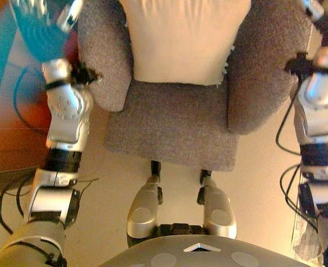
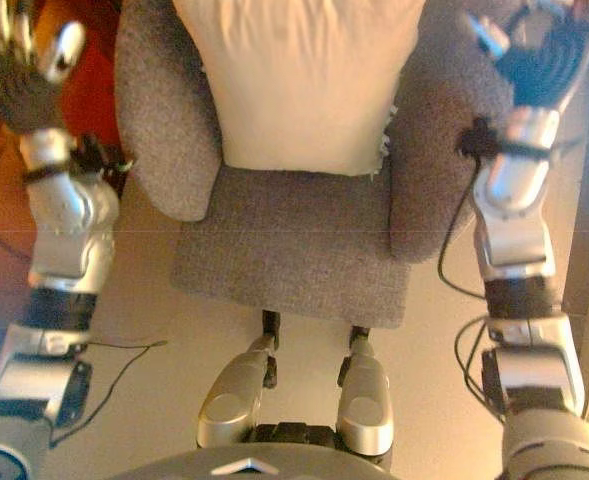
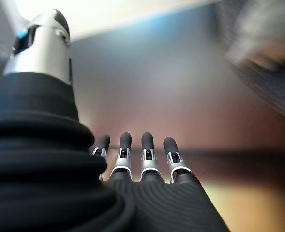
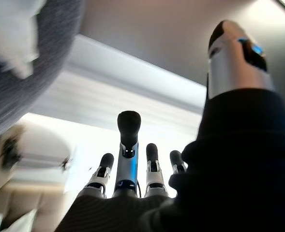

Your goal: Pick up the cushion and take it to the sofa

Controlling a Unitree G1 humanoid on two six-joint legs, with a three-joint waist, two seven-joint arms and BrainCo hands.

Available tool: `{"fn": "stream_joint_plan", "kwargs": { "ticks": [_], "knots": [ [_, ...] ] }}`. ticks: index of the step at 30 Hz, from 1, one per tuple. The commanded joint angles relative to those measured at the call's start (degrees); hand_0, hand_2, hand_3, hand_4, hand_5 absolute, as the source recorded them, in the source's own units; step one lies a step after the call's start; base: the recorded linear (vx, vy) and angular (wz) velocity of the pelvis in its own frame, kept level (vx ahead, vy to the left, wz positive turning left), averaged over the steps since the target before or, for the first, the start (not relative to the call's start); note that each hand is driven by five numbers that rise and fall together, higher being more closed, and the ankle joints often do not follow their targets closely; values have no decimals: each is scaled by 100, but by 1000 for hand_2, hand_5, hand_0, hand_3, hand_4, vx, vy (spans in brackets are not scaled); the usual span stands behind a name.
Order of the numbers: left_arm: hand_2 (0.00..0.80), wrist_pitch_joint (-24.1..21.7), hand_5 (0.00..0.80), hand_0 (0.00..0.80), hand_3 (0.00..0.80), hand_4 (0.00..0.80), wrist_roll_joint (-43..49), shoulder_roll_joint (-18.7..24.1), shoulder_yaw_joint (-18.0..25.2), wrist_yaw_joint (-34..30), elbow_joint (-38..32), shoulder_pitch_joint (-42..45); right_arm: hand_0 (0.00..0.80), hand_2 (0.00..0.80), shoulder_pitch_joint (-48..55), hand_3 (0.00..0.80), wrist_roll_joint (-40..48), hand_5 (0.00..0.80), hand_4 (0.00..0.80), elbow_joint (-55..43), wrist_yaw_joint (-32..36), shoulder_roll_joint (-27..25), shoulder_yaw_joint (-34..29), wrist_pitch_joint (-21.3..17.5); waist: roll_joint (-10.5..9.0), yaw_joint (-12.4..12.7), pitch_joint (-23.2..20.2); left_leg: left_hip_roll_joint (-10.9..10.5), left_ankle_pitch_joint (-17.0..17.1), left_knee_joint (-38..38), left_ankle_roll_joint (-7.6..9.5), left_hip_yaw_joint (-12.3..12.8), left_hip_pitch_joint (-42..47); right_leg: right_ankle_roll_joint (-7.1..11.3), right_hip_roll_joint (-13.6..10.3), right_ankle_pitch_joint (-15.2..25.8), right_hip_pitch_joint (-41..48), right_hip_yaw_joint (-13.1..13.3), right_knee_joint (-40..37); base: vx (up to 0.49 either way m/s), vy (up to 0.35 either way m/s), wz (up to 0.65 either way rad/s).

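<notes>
Resting against the back of a grey upholstered armchair (image 1: 175,119), the cream cushion (image 1: 183,39) sits upright on the seat, between the two padded armrests and between the robot's two raised hands. The left hand (image 2: 19,60) is held up just outside the chair's left armrest, apart from it, and grasps nothing; its own wrist view shows the fingers (image 3: 147,145) extended in a relaxed row with the thumb standing off to the side, so the hand is wide. The right hand (image 2: 539,55) is lifted on the other side, just beyond the right armrest, also free of the chair and of the cushion. In its wrist view the fingers (image 4: 128,130) point straight out with the thumb spread apart, again a wide, empty hand, and a bit of the grey chair with a white corner of the cushion shows off to one side. The cushion lies farther from each hand's thumb side than the armrests' outer faces do, and neither hand touches it. A pale floor (image 1: 113,172) runs under the chair, and a reddish-brown patch of flooring (image 1: 8,128) lies beyond the left hand, on the side away from the chair.
</notes>
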Motion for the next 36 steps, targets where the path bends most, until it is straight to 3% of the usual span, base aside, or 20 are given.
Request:
{"fn": "stream_joint_plan", "kwargs": {
  "ticks": [1, 5, 6, 8, 9, 12, 14, 18, 21, 27, 30, 36],
  "knots": [
    [0, 309, 0, 0, 0, 0, -248, -105, 137, -544, 214, 1221, 0, 0, 1471, 0, 95, 0, 0, -65, 484, 356, -316, 96, -268, -16, -933, -204, -924, 518, 129, 124, 175, 174, 16, -738, 82, 100, 466, 79, 21, -6],
    [0, 793, 0, 0, 0, 0, -925, -452, 318, -1337, 1137, 2475, 0, 0, 2647, 0, 266, 0, 0, 806, 722, 1014, -235, 346, -322, -24, -1121, -176, -874, 469, 152, 263, 501, 110, 61, -678, 450, 119, 363, 67, 22, -9],
    [0, 778, 0, 0, 0, 0, -926, -614, 300, -1584, 1816, 2587, 0, 0, 2759, 0, 303, 0, 0, 1495, 766, 1093, -71, 352, -346, -17, -1162, -164, -852, 415, 154, 319, 623, 100, 59, -649, 576, 95, 315, 13, 24, -7],
    [0, 1210, 0, 0, 0, 0, -977, -750, 244, -1674, 2371, 2611, 0, 0, 2829, 0, 778, 0, 0, 1994, 858, 1182, 41, 818, -365, -15, -1217, -158, -827, 330, 164, 347, 754, 95, 65, -615, 712, 76, 252, 22, 27, -7],
    [0, 1069, 0, 0, 0, 0, -804, -872, 166, -1674, 3097, 2569, 0, 0, 2808, 0, 768, 0, 0, 2833, 912, 1297, 194, 836, -383, -13, -1294, -154, -816, 262, 164, 367, 844, 86, 74, -597, 795, 69, 214, 29, 36, -9],
    [0, 1279, 0, 0, 0, 0, -838, -1021, 120, -1628, 3967, 2443, 0, 0, 2708, 0, 1111, 0, 0, 3868, 1091, 1481, 297, 1222, -387, -15, -1404, -158, -798, 122, 176, 379, 1018, 74, 112, -593, 957, 93, 127, 26, 36, -9],
    [0, 1135, 0, 0, 0, 0, -684, -1146, 70, -1658, 4875, 2316, 0, 0, 2680, 0, 1351, 0, 0, 5021, 1414, 1695, 319, 1086, -383, -11, -1511, -164, -799, 25, 194, 392, 1152, 67, 139, -606, 1076, 98, 78, 29, 20, -5],
    [0, 1215, 0, 0, 0, 0, -588, -1361, 92, -1633, 6069, 2242, 0, 0, 2630, 0, 1263, 0, 0, 6252, 1747, 2004, 398, 1373, -385, -17, -1650, -177, -818, -83, 211, 377, 1324, 62, 172, -642, 1234, 118, 19, 5, 7, -4],
    [0, 1295, 0, 0, 0, 0, -299, -1446, 14, -1548, 6601, 2229, 0, 0, 2605, 0, 1165, 0, 0, 6679, 1815, 2125, 493, 1728, -395, -24, -1708, -184, -838, -112, 221, 371, 1389, 62, 189, -650, 1303, 136, -23, -16, 10, -5],
    [0, 2238, 0, 0, 0, 0, 221, -1616, -5, -1705, 7326, 2244, 0, 0, 2556, 0, 844, 0, 0, 7177, 1856, 2313, 654, 2363, -416, -26, -1775, -203, -877, -161, 269, 377, 1481, 74, 192, -658, 1371, 166, -33, -34, 14, -4],
    [0, 2547, 0, 0, 0, 0, 271, -1655, -44, -1858, 7466, 2213, 0, 0, 2529, 0, 867, 0, 0, 7211, 1888, 2331, 724, 2483, -432, -28, -1798, -215, -917, -161, 294, 392, 1513, 91, 184, -660, 1401, 154, -38, -31, 6, -6],
    [0, 2604, 0, 0, 0, 0, 76, -1683, -118, -1841, 7494, 2170, 0, 0, 2490, 0, 800, 0, 0, 7274, 1953, 2340, 769, 2478, -463, -5, -1815, -221, -947, -161, 330, 393, 1521, 100, 182, -682, 1388, 151, 2, -10, 0, -1]
  ]
}}
